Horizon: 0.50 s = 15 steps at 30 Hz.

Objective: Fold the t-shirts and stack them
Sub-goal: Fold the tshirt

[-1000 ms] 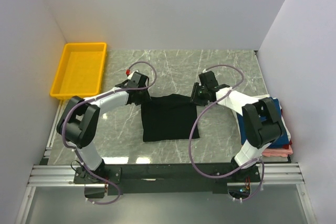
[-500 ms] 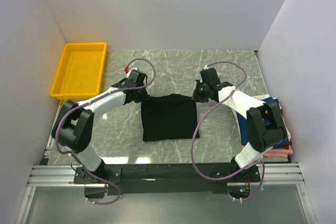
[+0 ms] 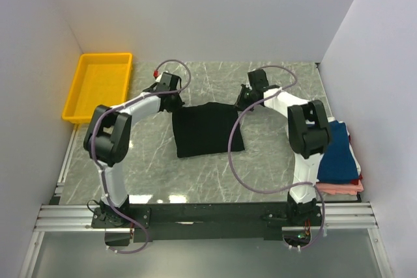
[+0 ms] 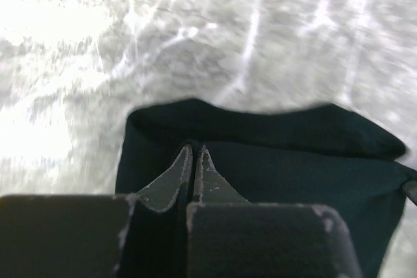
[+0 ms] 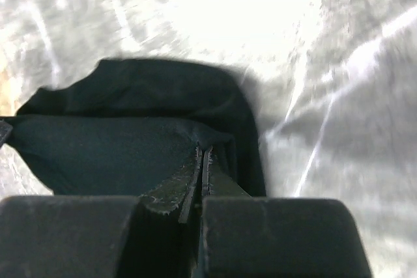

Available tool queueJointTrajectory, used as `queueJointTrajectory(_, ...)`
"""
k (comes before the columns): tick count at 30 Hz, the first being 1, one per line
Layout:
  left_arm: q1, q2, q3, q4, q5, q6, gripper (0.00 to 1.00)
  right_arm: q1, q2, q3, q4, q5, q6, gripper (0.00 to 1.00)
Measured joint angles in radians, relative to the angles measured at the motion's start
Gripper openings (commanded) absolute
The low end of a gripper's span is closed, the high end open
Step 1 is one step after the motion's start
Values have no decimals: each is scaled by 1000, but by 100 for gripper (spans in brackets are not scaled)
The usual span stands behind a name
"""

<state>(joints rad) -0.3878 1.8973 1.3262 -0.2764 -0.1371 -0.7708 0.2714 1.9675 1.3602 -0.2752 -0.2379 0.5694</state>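
The black t-shirt (image 3: 205, 131) lies part-folded in the middle of the table, its far edge raised. My left gripper (image 3: 174, 103) is shut on the shirt's far left corner. In the left wrist view the fingertips (image 4: 194, 148) pinch black cloth (image 4: 293, 161). My right gripper (image 3: 240, 103) is shut on the far right corner. In the right wrist view its tips (image 5: 203, 150) also clamp black cloth (image 5: 98, 151). A stack of folded t-shirts (image 3: 340, 154) sits at the right edge, navy blue on top and a pink one (image 3: 340, 188) at the bottom.
A yellow tray (image 3: 98, 88) stands at the back left corner. White walls close in the back and both sides. Purple cables loop over both arms. Grey marble tabletop (image 3: 208, 76) shows behind the black shirt.
Both grippers have shut on the black shirt's far corners and moved toward the back wall, drawing the far edge up and back.
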Motion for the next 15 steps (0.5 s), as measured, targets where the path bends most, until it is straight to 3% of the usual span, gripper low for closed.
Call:
queueJointTrajectory(2, 9, 51, 29, -8, 0, 0, 0, -11, 62, 39, -7, -27, 9, 11)
queueJointTrajectory(5, 26, 98, 71, -27, 0, 0, 1, -19, 109, 100, -29, -50, 16, 32)
queueJointTrajectory(6, 31, 105, 81, -31, 0, 1, 5, -21, 114, 116, -35, -51, 13, 44)
queueJointTrajectory(7, 39, 108, 90, -35, -1, 3, 19, -24, 115, 132, -41, -51, 14, 50)
queueJointTrajectory(9, 52, 109, 100, -42, -4, 14, 35, -31, 111, 155, -44, -51, 8, 61)
queueJointTrajectory(10, 61, 108, 103, -42, -8, 20, 50, -34, 108, 160, -43, -50, 3, 63)
queueJointTrajectory(11, 70, 108, 105, -42, -10, 24, 57, -37, 101, 161, -45, -45, 0, 63)
queueJointTrajectory(13, 82, 103, 105, -46, -14, 35, 66, -43, 87, 160, -66, -34, -4, 63)
queueJointTrajectory(15, 95, 87, 105, -55, -19, 43, 66, -48, 60, 150, -80, -25, -9, 63)
